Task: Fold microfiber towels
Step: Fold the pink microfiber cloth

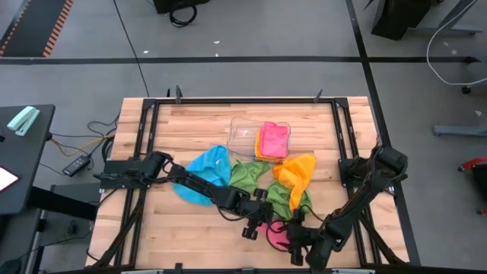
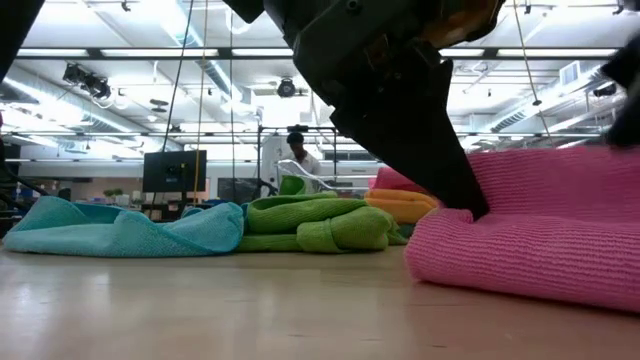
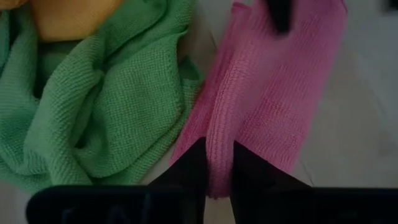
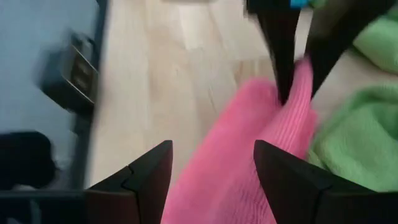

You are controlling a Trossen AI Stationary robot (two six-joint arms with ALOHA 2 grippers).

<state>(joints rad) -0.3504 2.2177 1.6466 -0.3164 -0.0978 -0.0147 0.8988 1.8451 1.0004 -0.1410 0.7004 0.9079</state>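
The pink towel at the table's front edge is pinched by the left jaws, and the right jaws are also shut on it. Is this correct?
Not fully. The left gripper does pinch the pink towel, as the left wrist view shows. But the right gripper is not shut on it: in the right wrist view its jaws stand wide open, with the towel lying between them.

In the high view both arms cover most of the pink towel (image 1: 278, 235) at six o'clock. The low view cuts that towel off at three o'clock, and a distant person (image 2: 297, 152) is too small to make out.
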